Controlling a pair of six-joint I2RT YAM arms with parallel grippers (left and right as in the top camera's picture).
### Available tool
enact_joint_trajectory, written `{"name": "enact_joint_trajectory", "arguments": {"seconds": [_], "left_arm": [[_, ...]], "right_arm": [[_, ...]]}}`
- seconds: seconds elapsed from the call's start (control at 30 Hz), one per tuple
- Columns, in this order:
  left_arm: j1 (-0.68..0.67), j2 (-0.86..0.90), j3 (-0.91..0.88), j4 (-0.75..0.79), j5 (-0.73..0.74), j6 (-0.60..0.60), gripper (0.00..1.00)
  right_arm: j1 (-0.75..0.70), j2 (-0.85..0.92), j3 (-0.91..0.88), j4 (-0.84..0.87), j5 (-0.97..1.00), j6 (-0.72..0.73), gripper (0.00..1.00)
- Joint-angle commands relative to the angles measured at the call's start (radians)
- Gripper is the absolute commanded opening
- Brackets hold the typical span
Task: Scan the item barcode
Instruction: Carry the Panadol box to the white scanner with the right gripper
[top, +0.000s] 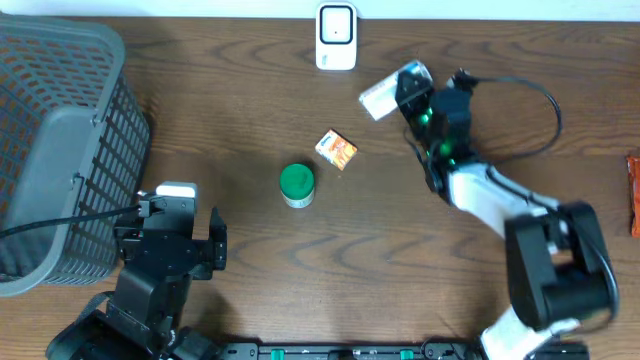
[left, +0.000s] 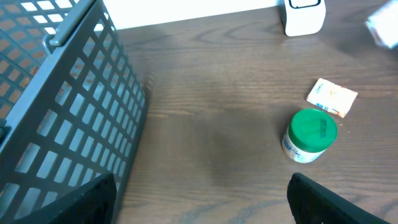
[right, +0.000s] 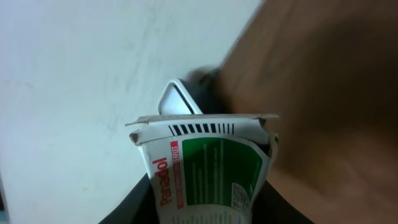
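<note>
Right pincer (top: 401, 93) – pinching the Panadol box (top: 381, 98) across its sides. In the wrist view the box (right: 208, 177) stands out beyond the fingers (right: 273, 199), far end free. The grip sits low on the pack, probably so the printed faces stay uncovered for reading.

Box location: lifted off the worktop (top: 250, 90), to the right of the scanner (top: 336, 36) and near it, not touching. From the wrist camera the scanner (right: 179, 99) shows just past the box's far edge, so the pack is pointed roughly at it.

A row of short dark bars runs under the far flap. Cannot tell whether that is the barcode, or which face the scanner window sees.

Left pincer (left: 200, 186) – spread wide, holding nothing, high over bare worktop beside the basket (top: 60, 150). Judged to be parked clear of the working side.

Untouched in mid-worktop: green-lidded jar (top: 296, 185) and small packet (top: 337, 148), near each other but apart.

Judgement: presentation step in hand, scan not confirmed. Next move likely a small turn or approach to square the code to the window.
</note>
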Motion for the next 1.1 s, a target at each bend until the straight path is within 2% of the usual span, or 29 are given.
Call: {"name": "enact_joint_trajectory", "arguments": {"seconds": [0.0,0.27,0.57,0.83,0.93,1.07], "left_arm": [[-0.003,-0.005,-0.002,-0.001,-0.01,-0.006,0.88],[-0.003,-0.005,-0.002,-0.001,-0.01,-0.006,0.88],[-0.003,-0.005,-0.002,-0.001,-0.01,-0.006,0.88],[-0.003,-0.005,-0.002,-0.001,-0.01,-0.006,0.88],[-0.003,-0.005,-0.002,-0.001,-0.01,-0.006,0.88],[-0.003,-0.005,-0.002,-0.001,-0.01,-0.006,0.88]], "right_arm": [[0.011,0.137,0.225,0.011,0.008,-0.002,0.31],[0.027,0.386,0.563,0.013,0.047,0.005,0.37],[0.036,0.669,0.901,0.026,0.046,0.1,0.43],[0.058,0.755,1.009,0.026,0.102,0.08,0.47],[0.058,0.755,1.015,0.027,0.071,0.028,0.49],[0.06,0.755,1.019,0.026,0.027,0.029,0.48]]}}
